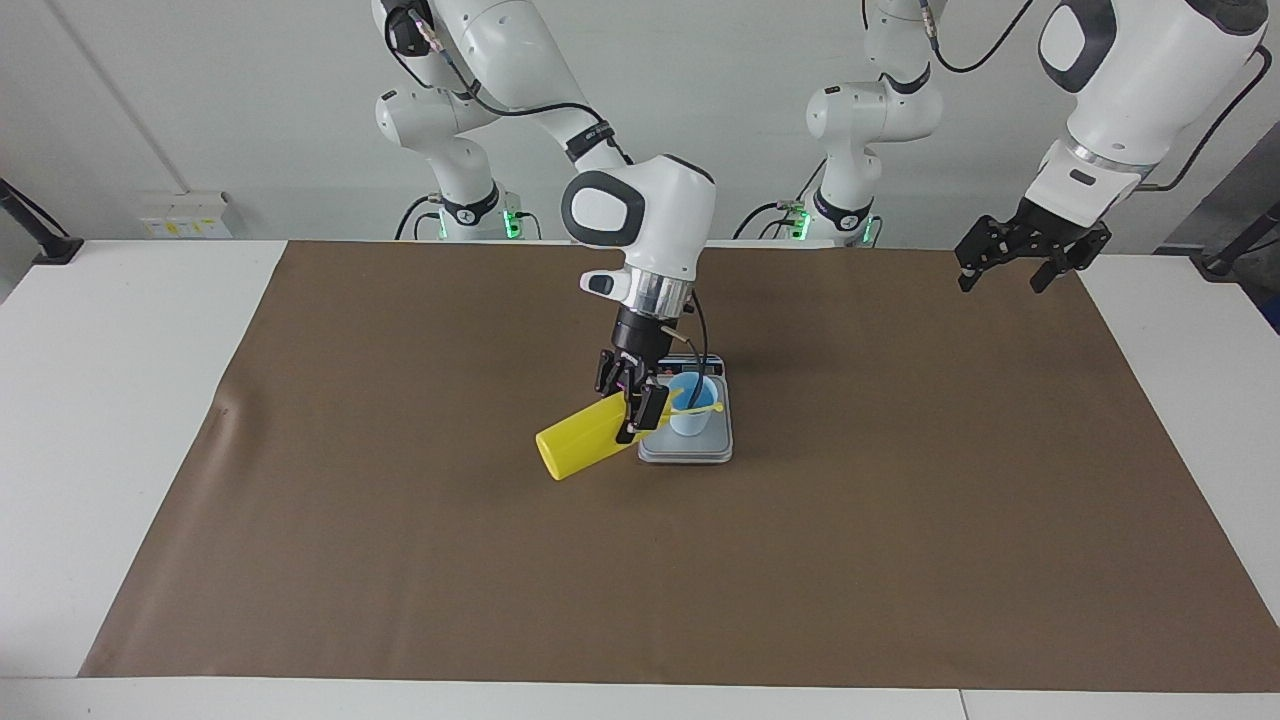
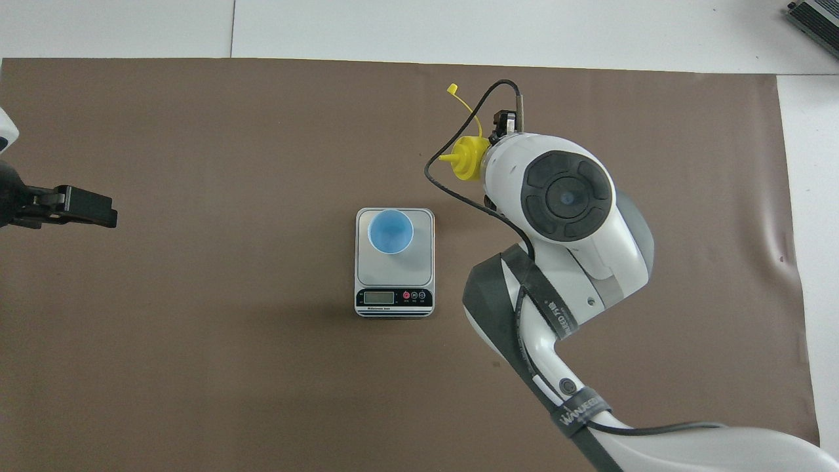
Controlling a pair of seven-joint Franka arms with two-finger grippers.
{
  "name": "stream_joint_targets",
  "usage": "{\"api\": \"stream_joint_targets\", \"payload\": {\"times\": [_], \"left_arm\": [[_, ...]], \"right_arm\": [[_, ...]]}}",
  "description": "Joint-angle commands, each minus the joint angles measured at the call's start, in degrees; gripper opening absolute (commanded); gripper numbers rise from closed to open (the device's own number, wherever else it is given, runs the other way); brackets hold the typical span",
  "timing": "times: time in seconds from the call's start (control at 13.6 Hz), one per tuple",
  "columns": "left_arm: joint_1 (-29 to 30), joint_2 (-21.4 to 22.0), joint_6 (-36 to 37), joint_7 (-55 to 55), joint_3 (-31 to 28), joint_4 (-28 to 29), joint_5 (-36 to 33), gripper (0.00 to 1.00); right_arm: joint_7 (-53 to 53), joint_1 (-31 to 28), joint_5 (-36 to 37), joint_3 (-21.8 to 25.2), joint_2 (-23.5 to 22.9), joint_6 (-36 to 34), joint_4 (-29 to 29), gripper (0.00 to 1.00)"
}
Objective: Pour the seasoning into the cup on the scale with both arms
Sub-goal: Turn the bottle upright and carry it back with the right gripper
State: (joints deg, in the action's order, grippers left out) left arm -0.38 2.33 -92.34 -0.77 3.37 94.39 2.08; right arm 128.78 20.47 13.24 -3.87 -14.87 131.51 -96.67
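My right gripper [image 1: 632, 405] is shut on the yellow seasoning bottle [image 1: 580, 450] near its neck. In the facing view the bottle lies tilted, base low over the mat, nozzle end beside the light blue cup [image 1: 692, 405], its cap strap across the rim. In the overhead view the cup [image 2: 390, 231] stands uncovered on the silver scale [image 2: 393, 278]. There the bottle's nozzle top [image 2: 468, 160] pokes out from under the right wrist, off the scale. The scale's plate [image 1: 690, 452] shows under the cup. My left gripper [image 1: 1003, 280] hangs open over the mat's edge at the left arm's end, waiting; its tip [image 2: 108, 213] shows empty.
A brown mat [image 1: 900, 520] covers most of the white table [image 1: 120, 400]. A wrinkle [image 2: 780, 252] lifts the mat near the right arm's end. A grey device [image 2: 816, 23] sits at the table's farthest corner.
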Motion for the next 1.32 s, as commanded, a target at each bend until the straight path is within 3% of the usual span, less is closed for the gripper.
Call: {"api": "stream_joint_targets", "payload": {"times": [0.0, 0.59, 0.81, 1.25], "left_arm": [[0.0, 0.8, -0.1, -0.6, -0.1, 1.0, -0.1, 1.0], [0.0, 0.8, 0.0, -0.6, -0.1, 1.0, -0.2, 1.0], [0.0, 0.8, -0.1, -0.6, -0.1, 1.0, -0.2, 1.0], [0.0, 0.8, 0.0, -0.6, -0.1, 1.0, -0.2, 1.0]], "right_arm": [[-4.4, -4.5, -10.4, -0.7, 1.3, 0.3, -0.7, 0.0], [-19.8, -14.3, -40.3, -0.5, 2.3, -0.4, -3.9, 0.0], [-26.0, -17.5, -46.0, -0.6, 2.7, -1.5, -6.3, 0.0], [-51.8, -27.0, -60.7, -0.5, 3.2, -10.6, -10.1, 0.0]]}}
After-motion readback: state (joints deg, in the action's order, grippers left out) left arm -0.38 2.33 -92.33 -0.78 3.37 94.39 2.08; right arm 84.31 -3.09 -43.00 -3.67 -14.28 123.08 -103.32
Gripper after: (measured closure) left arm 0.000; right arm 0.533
